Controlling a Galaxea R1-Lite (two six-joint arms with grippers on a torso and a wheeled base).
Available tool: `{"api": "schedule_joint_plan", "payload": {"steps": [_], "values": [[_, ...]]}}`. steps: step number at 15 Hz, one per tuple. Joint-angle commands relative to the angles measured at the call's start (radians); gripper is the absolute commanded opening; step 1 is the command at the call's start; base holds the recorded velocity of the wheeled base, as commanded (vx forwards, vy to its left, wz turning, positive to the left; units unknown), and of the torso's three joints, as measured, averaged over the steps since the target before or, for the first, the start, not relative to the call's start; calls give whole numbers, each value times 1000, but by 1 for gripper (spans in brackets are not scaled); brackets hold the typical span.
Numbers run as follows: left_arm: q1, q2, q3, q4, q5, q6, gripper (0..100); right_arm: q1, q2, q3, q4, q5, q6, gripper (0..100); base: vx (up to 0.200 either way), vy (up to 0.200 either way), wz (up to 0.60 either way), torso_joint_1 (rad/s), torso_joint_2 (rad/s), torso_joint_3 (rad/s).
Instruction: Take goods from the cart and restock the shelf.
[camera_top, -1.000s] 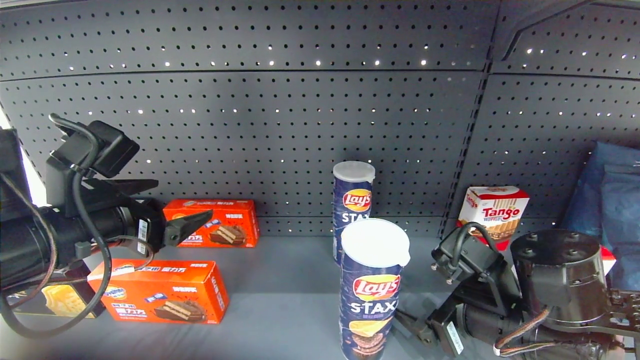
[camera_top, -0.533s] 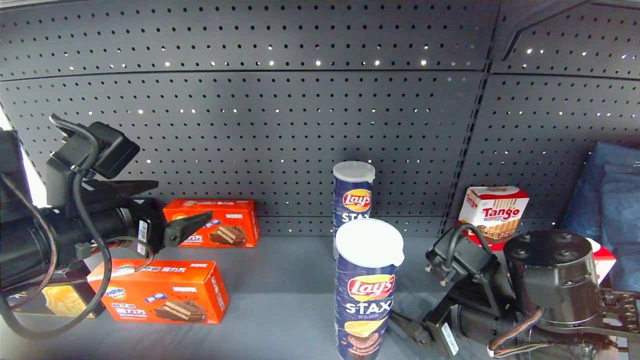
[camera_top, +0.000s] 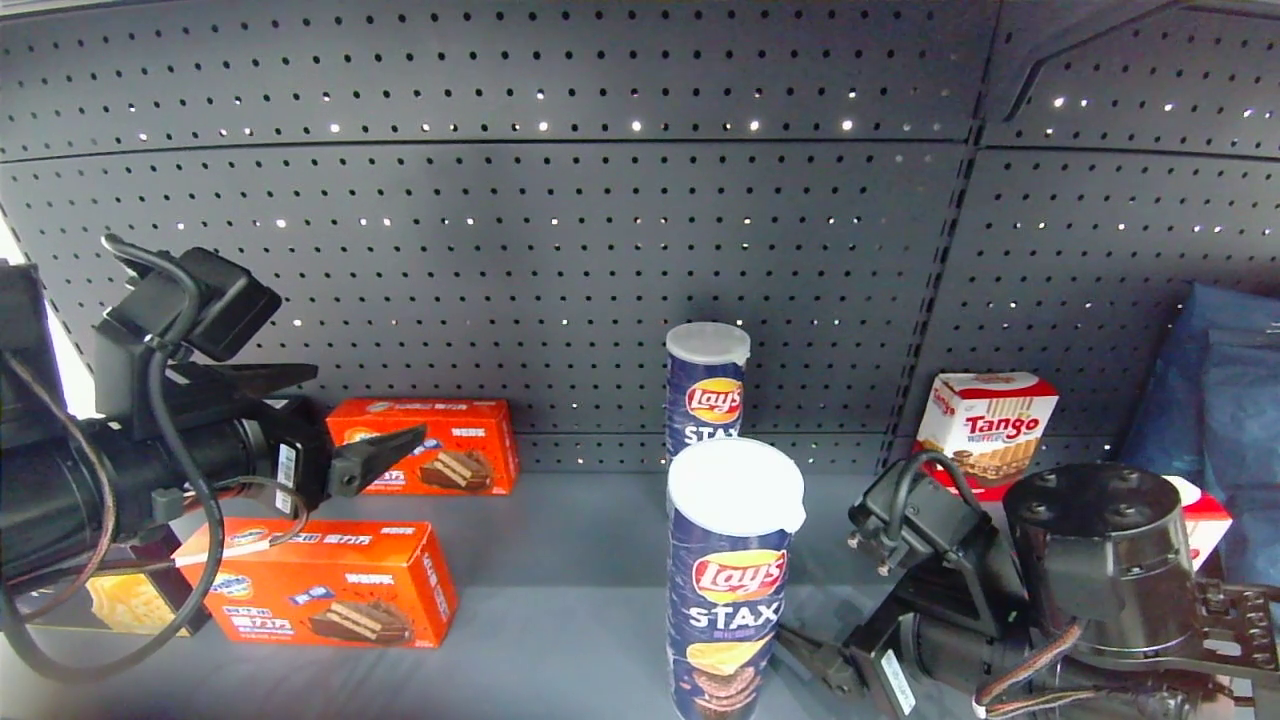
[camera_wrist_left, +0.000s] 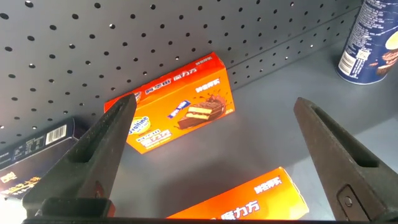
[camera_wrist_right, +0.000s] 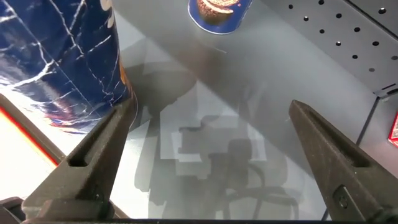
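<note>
Two tall blue chip cans stand on the grey shelf (camera_top: 560, 560), the front can (camera_top: 735, 580) just before the back can (camera_top: 706, 395). My right gripper (camera_top: 812, 652) is low beside the front can's base, on its right. In the right wrist view this gripper (camera_wrist_right: 209, 106) is open with bare shelf between its fingers; the front can (camera_wrist_right: 62, 56) stands outside one finger and the back can (camera_wrist_right: 217, 12) farther off. My left gripper (camera_top: 370, 402) hovers open above two orange cake boxes (camera_top: 430, 445) (camera_top: 320, 580); the left wrist view shows it (camera_wrist_left: 214, 102) holding nothing.
A red-and-white wafer box (camera_top: 990, 425) and blue bags (camera_top: 1230, 400) sit at the right. A dark box with a yellow picture (camera_top: 120, 600) lies at the far left. The perforated back panel (camera_top: 560, 250) closes the shelf behind. Bare shelf lies between the orange boxes and the cans.
The front can and the right arm have shifted a little to the left. The left arm has barely moved.
</note>
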Motion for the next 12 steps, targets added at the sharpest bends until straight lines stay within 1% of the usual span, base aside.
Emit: {"api": "schedule_joint_plan", "payload": {"steps": [1,5,8,9,10,11,12], "values": [[0,2,4,-1,0,0,100,0,-2,3,-1,0,0,100,0,0,0,0,0,0],[0,-11,10,-1,0,0,100,-17,-67,14,-21,-6,4,100,0,0,0,0,0,0],[2,-94,32,-1,2,-8,100,-115,-220,14,-21,-20,6,100,0,0,0,0,0,0],[6,-130,41,-1,2,-25,100,-156,-258,14,-21,-20,6,100,0,0,0,0,0,0],[8,-149,45,-1,2,-32,100,-179,-274,11,-21,-20,6,100,0,0,0,0,0,0],[11,-206,67,-1,5,-54,100,-242,-317,-3,-24,-20,4,100,0,0,0,0,0,0],[22,-262,90,1,5,-65,100,-284,-349,-18,-30,-23,4,100,0,0,0,0,0,0]]}}
